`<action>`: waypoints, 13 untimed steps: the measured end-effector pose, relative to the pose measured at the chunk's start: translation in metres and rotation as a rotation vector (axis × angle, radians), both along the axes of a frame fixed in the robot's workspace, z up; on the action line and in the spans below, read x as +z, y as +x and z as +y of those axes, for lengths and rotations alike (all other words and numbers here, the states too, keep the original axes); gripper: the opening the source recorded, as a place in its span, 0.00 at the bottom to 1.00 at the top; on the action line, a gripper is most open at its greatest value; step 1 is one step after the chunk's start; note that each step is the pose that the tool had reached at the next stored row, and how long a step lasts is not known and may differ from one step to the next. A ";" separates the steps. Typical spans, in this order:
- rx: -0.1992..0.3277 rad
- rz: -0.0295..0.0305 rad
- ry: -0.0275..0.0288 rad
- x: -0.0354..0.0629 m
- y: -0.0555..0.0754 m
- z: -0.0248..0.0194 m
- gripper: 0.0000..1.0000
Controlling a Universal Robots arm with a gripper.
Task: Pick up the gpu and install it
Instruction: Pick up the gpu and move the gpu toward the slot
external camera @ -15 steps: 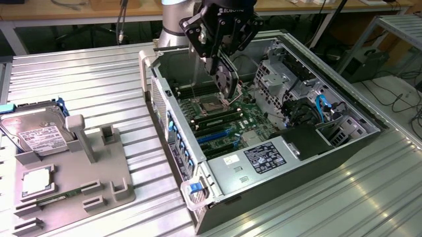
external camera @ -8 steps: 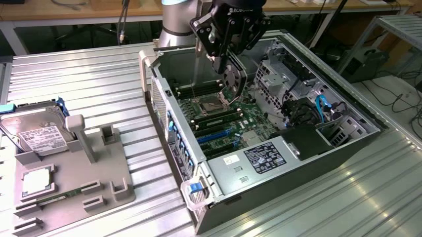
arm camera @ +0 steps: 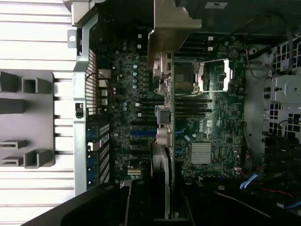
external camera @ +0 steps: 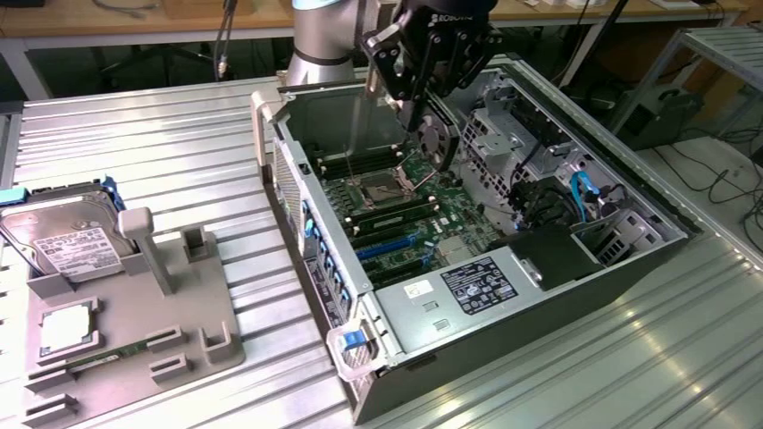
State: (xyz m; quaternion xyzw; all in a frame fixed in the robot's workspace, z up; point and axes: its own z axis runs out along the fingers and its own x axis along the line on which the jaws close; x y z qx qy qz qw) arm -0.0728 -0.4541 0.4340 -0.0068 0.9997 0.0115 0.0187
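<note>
table point(external camera: 143, 116): ribbed metal, carries the open computer case point(external camera: 596, 295)
motherboard point(external camera: 406, 214): directly beneath the fingers point(external camera: 415, 96)
gpu point(external camera: 437, 143): hangs on edge below the fingers, unseated
fingers: clenched on the gpu's top edge
blue slot point(external camera: 384, 246): below the fingers; likely needs a plumb, square descent

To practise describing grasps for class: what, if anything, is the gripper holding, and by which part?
The gripper holds the gpu by its upper edge; the card hangs upright over the open computer case.

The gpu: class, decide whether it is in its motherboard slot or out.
Out. The hand holds the gpu on edge above the motherboard, clear of the blue slots.
</note>
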 end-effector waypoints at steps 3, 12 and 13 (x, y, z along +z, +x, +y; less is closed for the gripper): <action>0.000 0.0000 0.0000 0.0000 0.007 0.0000 0.28; 0.000 0.0000 0.0001 -0.0001 0.031 0.0000 0.28; 0.000 0.0000 0.0000 0.0000 0.034 0.0000 0.28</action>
